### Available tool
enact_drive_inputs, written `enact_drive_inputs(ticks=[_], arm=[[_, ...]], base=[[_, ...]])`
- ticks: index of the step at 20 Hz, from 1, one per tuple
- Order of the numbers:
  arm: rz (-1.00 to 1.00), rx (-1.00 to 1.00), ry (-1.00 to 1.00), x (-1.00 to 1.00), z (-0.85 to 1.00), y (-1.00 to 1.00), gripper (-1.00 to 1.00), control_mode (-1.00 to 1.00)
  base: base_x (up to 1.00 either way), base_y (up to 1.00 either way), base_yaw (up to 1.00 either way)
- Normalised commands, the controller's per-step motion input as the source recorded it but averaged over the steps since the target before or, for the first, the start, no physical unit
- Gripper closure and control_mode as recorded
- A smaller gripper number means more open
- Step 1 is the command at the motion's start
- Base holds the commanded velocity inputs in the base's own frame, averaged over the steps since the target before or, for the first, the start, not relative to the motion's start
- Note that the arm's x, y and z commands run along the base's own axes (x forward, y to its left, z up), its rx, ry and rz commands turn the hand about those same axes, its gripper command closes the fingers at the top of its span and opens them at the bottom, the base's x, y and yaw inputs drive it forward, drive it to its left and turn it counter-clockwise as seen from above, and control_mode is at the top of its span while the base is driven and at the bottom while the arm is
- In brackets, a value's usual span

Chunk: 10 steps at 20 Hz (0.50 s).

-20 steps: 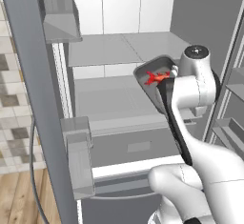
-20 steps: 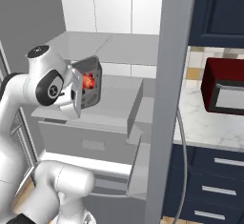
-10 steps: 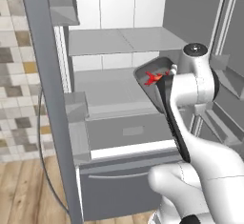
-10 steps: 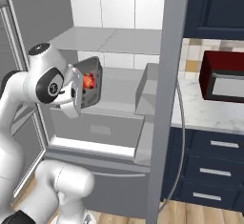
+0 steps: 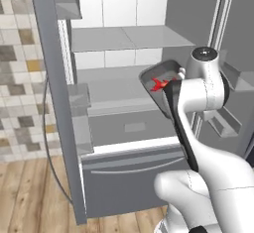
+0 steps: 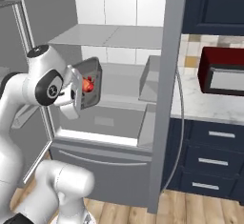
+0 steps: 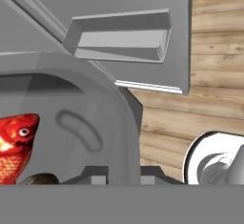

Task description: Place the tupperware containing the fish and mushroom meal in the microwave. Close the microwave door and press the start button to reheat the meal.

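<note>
The two dark fingers (image 7: 119, 173) are clamped on the rim of the small dark grey rectangular tupperware (image 7: 71, 118) with rounded corners; in the hand view their tips rise at the bottom, on both sides of the tray wall. The tray is held in the air in front of the open grey fridge (image 5: 124, 43), at the height of its middle shelf, and touches nothing else.

In the hand view the inside of the tray is very close: the bright red-orange fish (image 7: 14, 147) lies at the left with its eye visible, and a dark lump of mushroom (image 7: 38, 179) sits just under it at the bottom edge. Behind the tray this view shows a grey door bin (image 7: 119, 39) of the fridge and the wooden floor (image 7: 209, 75).

The left base view shows the tupperware (image 5: 158, 81) strongly tilted, its open side turned toward the camera and to the left, with the fish (image 5: 159, 84) as a small red mark inside. Its long axis goes from upper left to lower right there. The right base view shows the tray (image 6: 89, 82) standing nearly on edge, its long axis almost vertical, the open side facing the camera, the fish (image 6: 87, 85) inside. This view also gives the dark red box (image 6: 221, 73) on the pale worktop (image 6: 209, 106), over dark blue drawers (image 6: 212, 156).
</note>
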Motion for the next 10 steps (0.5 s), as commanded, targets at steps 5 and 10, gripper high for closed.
enact_drive_inputs(ticks=[5, 10], arm=[[0.00, 0.00, 0.00, 0.00, 0.00, 0.00, 1.00, 1.00], [0.00, 0.00, 0.00, 0.00, 0.00, 0.00, 1.00, 1.00]], base=[[0.04, 0.34, -0.30], [0.44, 0.32, -0.31]])
